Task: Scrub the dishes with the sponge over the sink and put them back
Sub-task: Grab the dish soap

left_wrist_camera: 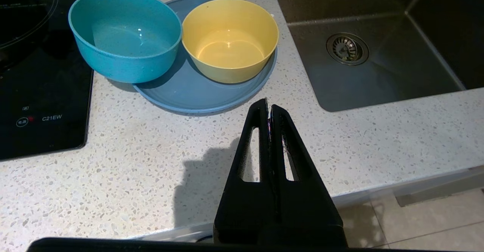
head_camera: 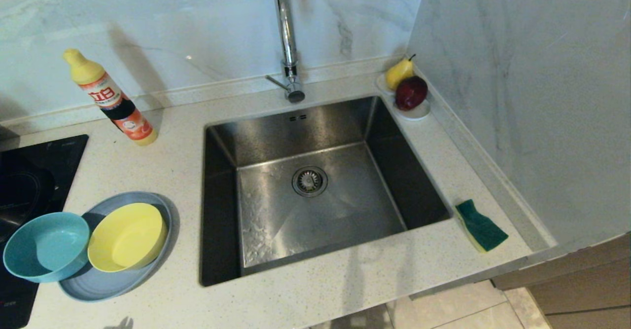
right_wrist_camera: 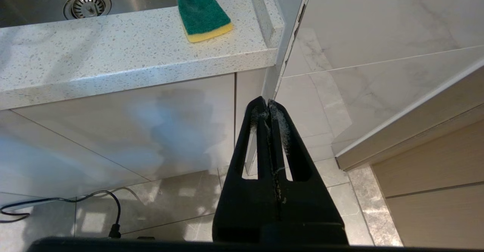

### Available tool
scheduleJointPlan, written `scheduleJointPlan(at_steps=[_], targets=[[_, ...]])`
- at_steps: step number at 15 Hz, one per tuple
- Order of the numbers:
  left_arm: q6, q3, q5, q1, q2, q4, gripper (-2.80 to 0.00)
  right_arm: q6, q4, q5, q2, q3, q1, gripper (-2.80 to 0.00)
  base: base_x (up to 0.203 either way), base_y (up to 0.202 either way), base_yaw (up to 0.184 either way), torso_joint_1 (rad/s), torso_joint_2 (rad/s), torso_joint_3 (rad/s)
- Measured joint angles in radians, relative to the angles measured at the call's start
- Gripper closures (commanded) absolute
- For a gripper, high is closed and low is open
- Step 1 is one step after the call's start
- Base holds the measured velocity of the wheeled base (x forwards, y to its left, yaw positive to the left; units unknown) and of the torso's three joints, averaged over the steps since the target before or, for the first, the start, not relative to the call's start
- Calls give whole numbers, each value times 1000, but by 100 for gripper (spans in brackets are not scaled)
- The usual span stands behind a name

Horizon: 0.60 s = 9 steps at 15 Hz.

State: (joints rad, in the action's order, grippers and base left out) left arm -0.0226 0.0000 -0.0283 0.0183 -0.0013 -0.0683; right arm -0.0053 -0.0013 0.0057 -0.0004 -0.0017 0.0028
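Both pincers — left pincer (left_wrist_camera: 268, 108), right pincer (right_wrist_camera: 267, 104) — pressed together, holding nothing.

Yellow bowl (left_wrist_camera: 230, 40) on grey-blue plate (left_wrist_camera: 196, 93)

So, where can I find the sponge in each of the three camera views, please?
Head view: the sponge lies on the counter at lower right, just past the sink's right rim, green side up.
Left wrist view: not in it; only the dishes, the counter and part of the sink show.
Right wrist view: the sponge is near the top centre, close to the counter's front edge.
Shared landmark: the round drain strainer.
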Motion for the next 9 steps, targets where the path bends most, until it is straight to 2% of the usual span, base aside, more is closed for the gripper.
scheduleJointPlan(at_steps=[9], targets=[[0,0,0,0,0,-1,0,0,0,0,0,0,0,0,0,0,0,0,0,0]])
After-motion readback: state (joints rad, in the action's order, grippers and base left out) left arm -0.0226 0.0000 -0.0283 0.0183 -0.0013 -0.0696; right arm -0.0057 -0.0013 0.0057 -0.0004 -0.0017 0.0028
